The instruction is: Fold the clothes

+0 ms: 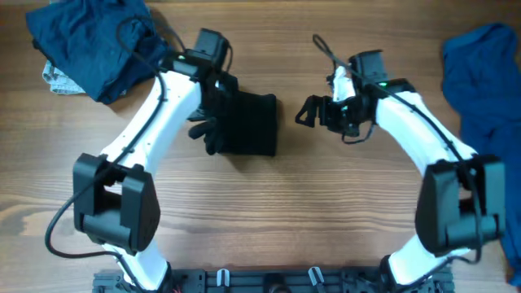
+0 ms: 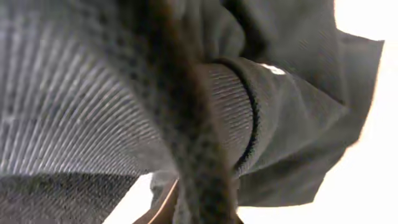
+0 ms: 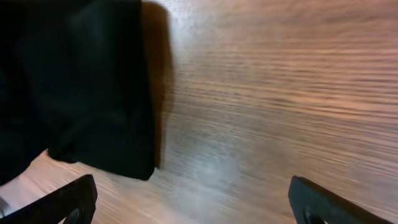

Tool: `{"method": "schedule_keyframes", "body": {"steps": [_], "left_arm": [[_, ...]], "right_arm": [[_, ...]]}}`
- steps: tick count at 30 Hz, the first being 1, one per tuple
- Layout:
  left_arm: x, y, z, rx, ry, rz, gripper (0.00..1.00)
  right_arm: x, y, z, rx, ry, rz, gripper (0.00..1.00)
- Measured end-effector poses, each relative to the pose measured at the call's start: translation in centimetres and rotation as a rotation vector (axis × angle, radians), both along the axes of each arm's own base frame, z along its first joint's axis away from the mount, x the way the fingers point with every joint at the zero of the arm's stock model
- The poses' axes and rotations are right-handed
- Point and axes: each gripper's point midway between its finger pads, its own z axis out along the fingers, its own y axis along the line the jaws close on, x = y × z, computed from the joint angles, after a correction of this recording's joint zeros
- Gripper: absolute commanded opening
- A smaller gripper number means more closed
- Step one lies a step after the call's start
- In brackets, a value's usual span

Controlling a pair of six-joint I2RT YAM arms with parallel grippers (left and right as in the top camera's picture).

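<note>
One black garment (image 1: pixel 251 124) lies folded rectangular, its cuff (image 2: pixel 225 106) ribbed knit.

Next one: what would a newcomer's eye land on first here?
The black garment, folded into a compact block at mid-table, with the left arm reaching onto it. Beside it the right pincer gapes open, clear of the cloth. A navy heap sits top left, a royal blue garment at the right edge.

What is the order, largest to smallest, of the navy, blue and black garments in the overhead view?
1. navy garment and blue garment: alike; blue is cropped by the frame, so unranked.
2. black garment: smallest.
</note>
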Motion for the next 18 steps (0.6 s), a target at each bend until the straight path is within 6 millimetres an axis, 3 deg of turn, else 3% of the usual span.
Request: {"method": "schedule_keyframes", "body": {"steps": [6,18], "left_arm": [[-0.7,-3.2,0.1,-0.002,-0.023,-0.083,0.1],[-1.2,-8.1,-0.3,-0.031,-0.071,-0.192,0.18]], "right_arm": [[-0.9,2.8,-2.5,-0.003,0.056,0.026,0.99],[-0.9,2.9,-2.5,-0.001,0.073,0.003,0.99]]}}
